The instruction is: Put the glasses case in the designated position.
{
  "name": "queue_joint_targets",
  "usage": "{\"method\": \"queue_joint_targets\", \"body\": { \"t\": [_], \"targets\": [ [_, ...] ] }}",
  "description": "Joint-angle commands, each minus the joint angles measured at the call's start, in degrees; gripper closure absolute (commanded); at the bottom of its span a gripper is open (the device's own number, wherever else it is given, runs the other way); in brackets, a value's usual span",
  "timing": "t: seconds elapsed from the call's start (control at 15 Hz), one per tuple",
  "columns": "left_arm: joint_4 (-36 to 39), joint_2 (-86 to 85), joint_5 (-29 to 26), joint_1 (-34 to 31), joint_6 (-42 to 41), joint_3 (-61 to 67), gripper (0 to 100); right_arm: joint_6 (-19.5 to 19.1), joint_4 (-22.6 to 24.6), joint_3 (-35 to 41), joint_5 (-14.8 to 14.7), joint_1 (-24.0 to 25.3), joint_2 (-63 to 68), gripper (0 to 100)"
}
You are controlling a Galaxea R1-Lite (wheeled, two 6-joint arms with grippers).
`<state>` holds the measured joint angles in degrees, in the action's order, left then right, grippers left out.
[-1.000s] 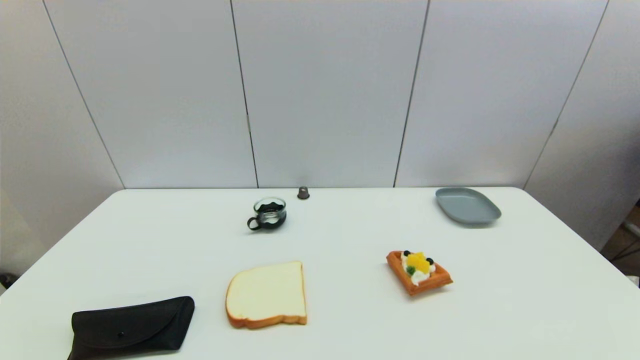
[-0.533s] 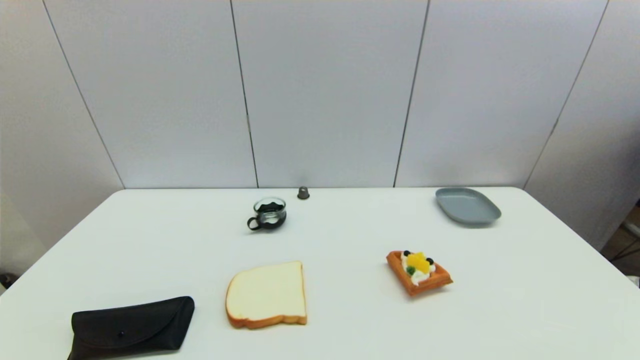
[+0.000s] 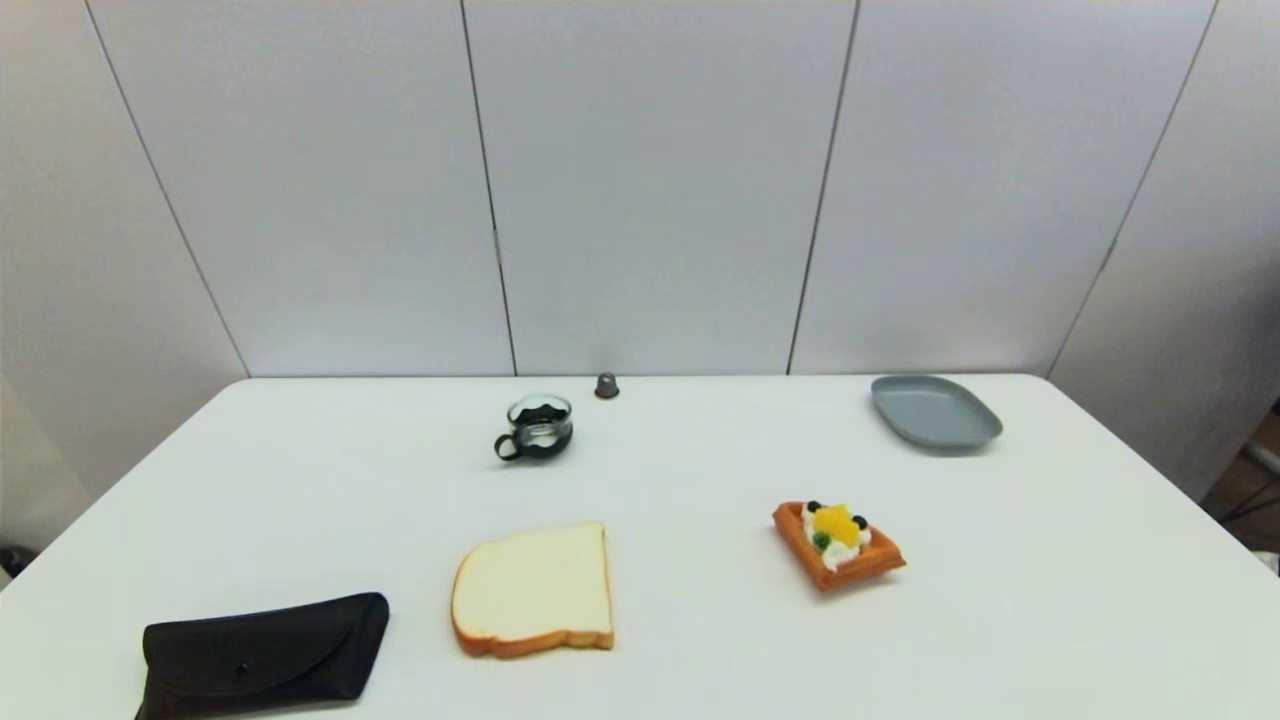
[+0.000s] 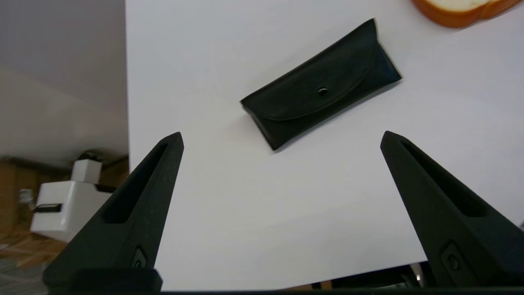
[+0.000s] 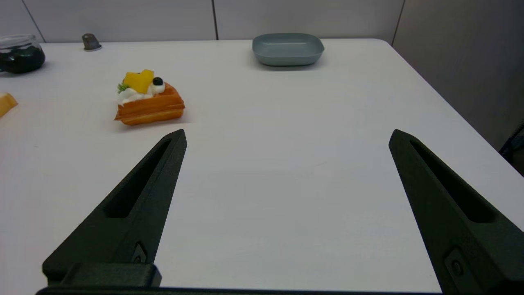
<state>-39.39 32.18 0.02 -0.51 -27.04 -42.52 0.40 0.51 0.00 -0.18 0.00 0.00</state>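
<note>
The left gripper [image 4: 280,137] is held above the table's near left corner with its fingers spread wide apart and nothing between them; the glasses case [image 4: 320,86] lies flat just beyond the fingertips, flap closed, untouched. The right gripper [image 5: 286,135] is likewise spread wide and empty over the white table [image 5: 286,184] on the right side. In the head view, the glasses case [image 3: 262,655] is seen at the near left edge, beside a bread slice [image 3: 535,590]. Farther off, a waffle [image 3: 838,543], a glass cup [image 3: 537,427] and a grey plate [image 3: 935,412] are placed.

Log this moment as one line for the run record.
glasses case: flat on table, near-left corner, untouched | left gripper: open, above it | right gripper: open, idle | bread slice: beside case
</note>
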Motion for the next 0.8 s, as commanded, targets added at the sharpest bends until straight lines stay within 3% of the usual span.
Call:
{"method": "queue_joint_targets", "body": {
  "t": [0.07, 0.27, 0.8],
  "targets": [
    [0.89, 2.27, -0.38, -3.79, -1.09, -0.72, 0, -0.05, 0.02, 0.00, 0.01, 0.09, 0.09, 0],
    [0.98, 2.71, -5.47, -6.70, -1.53, -0.46, 0, 0.13, 0.02, 0.00, 0.01, 0.00, 0.09, 0],
    [-0.08, 17.04, -7.23, -4.50, -9.88, -10.83, 0, -0.05, 0.10, 0.00, 0.01, 0.00, 0.09, 0]
  ]
}}
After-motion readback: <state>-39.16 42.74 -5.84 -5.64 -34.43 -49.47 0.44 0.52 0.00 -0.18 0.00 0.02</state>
